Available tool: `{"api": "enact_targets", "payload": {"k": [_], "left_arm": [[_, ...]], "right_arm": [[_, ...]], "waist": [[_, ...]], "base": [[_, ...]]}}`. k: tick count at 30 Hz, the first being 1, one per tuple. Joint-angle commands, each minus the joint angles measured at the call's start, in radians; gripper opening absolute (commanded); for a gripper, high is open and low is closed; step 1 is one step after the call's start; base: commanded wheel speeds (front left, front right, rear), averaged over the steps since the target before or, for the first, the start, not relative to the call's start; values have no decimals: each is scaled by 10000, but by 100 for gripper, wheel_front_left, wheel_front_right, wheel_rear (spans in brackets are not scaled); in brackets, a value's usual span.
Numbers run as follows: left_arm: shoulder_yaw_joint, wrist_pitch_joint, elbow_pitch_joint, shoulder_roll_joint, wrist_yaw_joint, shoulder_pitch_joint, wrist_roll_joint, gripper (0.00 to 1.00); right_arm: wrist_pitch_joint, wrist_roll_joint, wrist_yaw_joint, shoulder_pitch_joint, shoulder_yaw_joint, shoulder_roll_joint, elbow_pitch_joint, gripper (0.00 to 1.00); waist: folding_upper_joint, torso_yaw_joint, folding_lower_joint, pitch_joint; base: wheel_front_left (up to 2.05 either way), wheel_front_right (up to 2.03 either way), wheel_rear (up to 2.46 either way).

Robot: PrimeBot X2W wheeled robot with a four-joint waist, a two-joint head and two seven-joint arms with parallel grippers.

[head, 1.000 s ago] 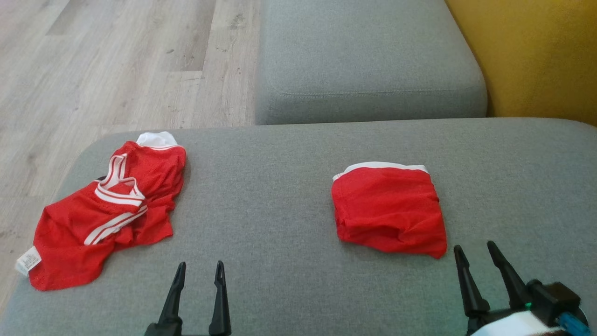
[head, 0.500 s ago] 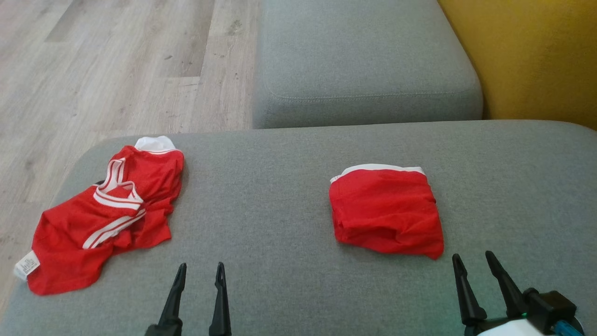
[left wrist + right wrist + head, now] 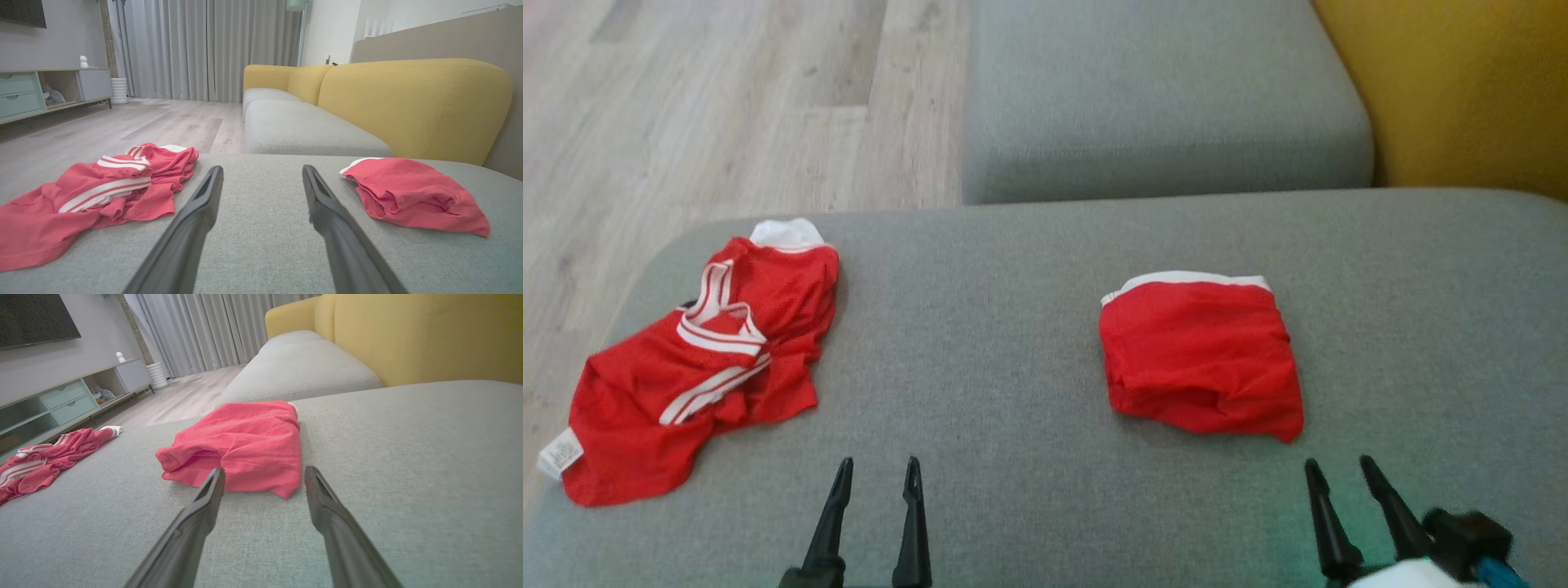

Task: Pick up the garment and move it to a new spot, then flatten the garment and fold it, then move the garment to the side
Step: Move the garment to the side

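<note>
A crumpled garment (image 3: 686, 359), red with white stripes, lies at the cushion's (image 3: 1013, 327) left edge; its white tag (image 3: 557, 453) is too small to read. A folded garment (image 3: 1196, 359), also red, lies just beyond the right gripper (image 3: 1338, 464). That gripper and the left gripper (image 3: 879, 463) stand spread, empty.

Grey sofa cushions (image 3: 1160, 106), yellow backrest (image 3: 412, 106), wood floor (image 3: 727, 106), grey curtains (image 3: 171, 49)
</note>
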Motion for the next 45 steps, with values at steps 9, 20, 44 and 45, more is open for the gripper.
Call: {"api": "enact_targets", "payload": {"k": [9, 20, 44, 45], "left_arm": [[-67, -51, -607, -38, 141, -1032, 102, 100], [-554, -51, -654, -38, 222, -1671, 25, 100], [-487, -51, -924, -38, 379, -2730, 150, 100], [-492, -51, -940, -38, 361, -2837, 189, 100]], "right_arm": [[355, 1194, 67, -3205, 818, -811, 1959, 100], [2101, 2507, 67, -5870, 1236, -1529, 4278, 100], [3032, 4429, 67, -7318, 3175, -5153, 4614, 0], [3068, 4436, 67, -7370, 3088, -5462, 4609, 0]], "waist": [[0, 260, -1, 1081], [0, 708, -1, 2032], [0, -543, -1, 3983], [0, -619, -1, 4154]], "base": [[0, 0, 0], [0, 0, 0], [0, 0, 0], [0, 0, 0]]}}
